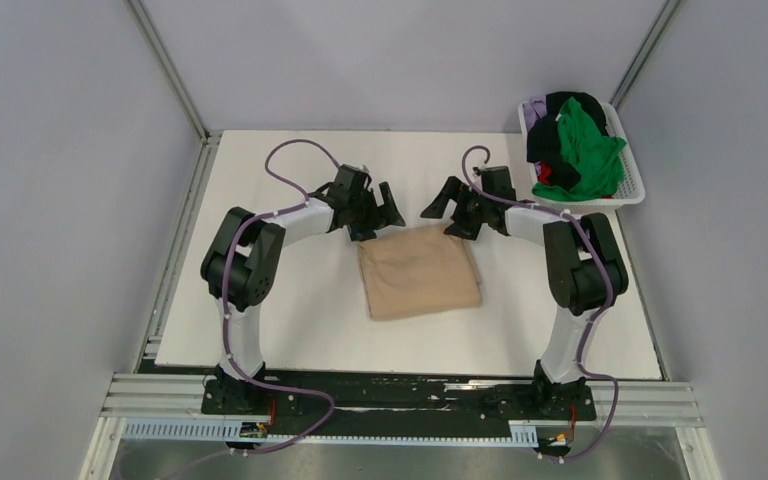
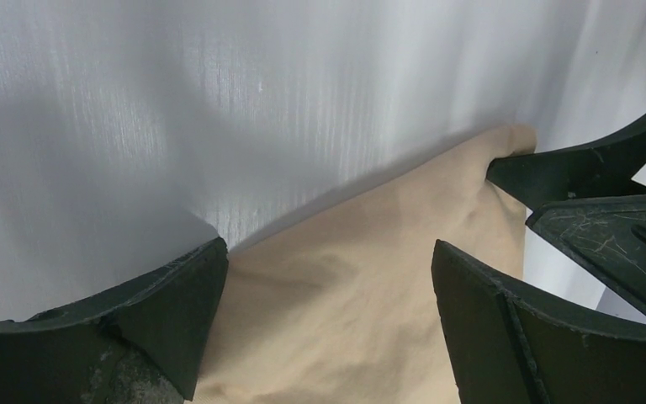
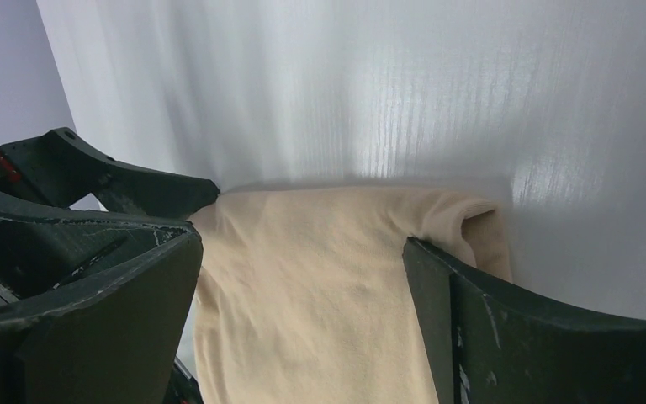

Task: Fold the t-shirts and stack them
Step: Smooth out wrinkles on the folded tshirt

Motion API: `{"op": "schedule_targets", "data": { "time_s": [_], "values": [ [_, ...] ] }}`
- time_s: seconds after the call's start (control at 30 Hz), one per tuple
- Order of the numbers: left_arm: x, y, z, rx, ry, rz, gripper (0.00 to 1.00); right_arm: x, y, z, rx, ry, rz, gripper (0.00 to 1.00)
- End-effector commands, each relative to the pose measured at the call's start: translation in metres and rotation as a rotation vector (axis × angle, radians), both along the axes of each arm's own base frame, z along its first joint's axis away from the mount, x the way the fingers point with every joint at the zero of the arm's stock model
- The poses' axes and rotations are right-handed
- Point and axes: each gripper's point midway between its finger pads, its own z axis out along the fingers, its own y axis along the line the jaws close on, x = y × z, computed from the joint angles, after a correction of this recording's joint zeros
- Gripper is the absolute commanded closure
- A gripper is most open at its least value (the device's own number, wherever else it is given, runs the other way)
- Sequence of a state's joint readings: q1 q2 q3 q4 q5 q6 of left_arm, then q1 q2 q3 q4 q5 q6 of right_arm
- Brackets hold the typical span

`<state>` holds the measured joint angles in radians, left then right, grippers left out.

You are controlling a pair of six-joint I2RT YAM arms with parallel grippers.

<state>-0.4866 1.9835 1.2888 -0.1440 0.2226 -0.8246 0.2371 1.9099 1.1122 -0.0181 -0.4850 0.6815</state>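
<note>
Tan t-shirt (image 1: 418, 272) lies folded into a rough rectangle at the centre of the white table (image 1: 290, 330), between the two arms. Left gripper (image 1: 380, 222) is at its far-left corner, jaws spread wide, nothing held; in the left wrist view the cloth shows between the fingers (image 2: 177, 295). Right gripper (image 1: 442, 222) is at the far-right corner, also fully spread and empty, with tan cloth visible between its fingers (image 3: 471, 320). The gripper tips face each other, close together over the shirt's far edge; can't tell if they touch the cloth. White latticed basket (image 1: 632, 190) sits at the far right of the table and holds a heap of a green t-shirt (image 1: 585, 150), black t-shirt (image 1: 560, 128), red t-shirt (image 1: 545, 178) and pale purple t-shirt (image 1: 535, 108).
</note>
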Motion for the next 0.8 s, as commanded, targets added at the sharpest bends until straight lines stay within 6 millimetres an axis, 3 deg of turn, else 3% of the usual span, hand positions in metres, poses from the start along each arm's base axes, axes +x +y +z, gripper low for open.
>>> {"op": "schedule_targets", "data": {
  "time_s": [0.0,0.07,0.17,0.2,0.23,0.27,0.3,0.37,0.4,0.43,0.47,0.5,0.57,0.67,0.77],
  "values": [
    [-0.001,0.022,-0.018,0.117,0.028,0.005,0.00,0.006,-0.006,0.008,-0.054,-0.020,-0.009,0.00],
    [0.012,0.019,0.015,0.112,-0.047,-0.010,0.00,0.010,-0.005,0.039,-0.050,-0.086,0.000,0.00],
    [0.023,0.016,0.082,0.071,-0.188,-0.014,0.00,0.005,-0.006,0.088,-0.034,-0.174,0.003,0.00],
    [0.020,0.017,0.090,0.066,-0.205,-0.013,0.00,-0.002,-0.007,0.099,-0.026,-0.191,0.009,0.00],
    [0.017,0.018,0.115,0.045,-0.256,-0.007,0.00,-0.010,-0.008,0.108,-0.017,-0.206,0.009,0.00],
    [0.009,0.020,0.116,0.043,-0.255,-0.013,0.00,-0.020,-0.010,0.113,-0.011,-0.210,0.004,0.00],
    [-0.001,0.017,0.139,0.001,-0.294,-0.035,0.00,-0.032,-0.013,0.117,-0.002,-0.211,-0.002,0.00],
    [-0.030,0.006,0.153,-0.086,-0.309,-0.113,0.00,-0.060,-0.016,0.121,0.024,-0.207,0.004,0.00],
    [-0.049,0.005,0.151,-0.115,-0.303,-0.147,0.00,-0.076,-0.016,0.122,0.044,-0.201,0.011,0.00],
    [-0.066,-0.011,0.158,-0.184,-0.311,-0.214,0.00,-0.090,-0.017,0.121,0.061,-0.193,0.015,0.00],
    [-0.085,-0.012,0.148,-0.202,-0.292,-0.245,0.00,-0.104,-0.017,0.120,0.083,-0.186,0.018,0.00],
    [-0.104,-0.027,0.150,-0.251,-0.293,-0.307,0.00,-0.118,-0.016,0.120,0.110,-0.182,0.034,0.00],
    [-0.139,-0.041,0.134,-0.278,-0.252,-0.395,0.00,-0.144,-0.011,0.122,0.165,-0.173,0.075,0.00],
    [-0.180,-0.055,0.098,-0.283,-0.158,-0.496,0.00,-0.174,-0.007,0.116,0.221,-0.149,0.136,0.00],
    [-0.212,-0.056,0.055,-0.278,-0.064,-0.525,0.00,-0.187,-0.008,0.096,0.220,-0.109,0.147,0.00]
  ]
}}
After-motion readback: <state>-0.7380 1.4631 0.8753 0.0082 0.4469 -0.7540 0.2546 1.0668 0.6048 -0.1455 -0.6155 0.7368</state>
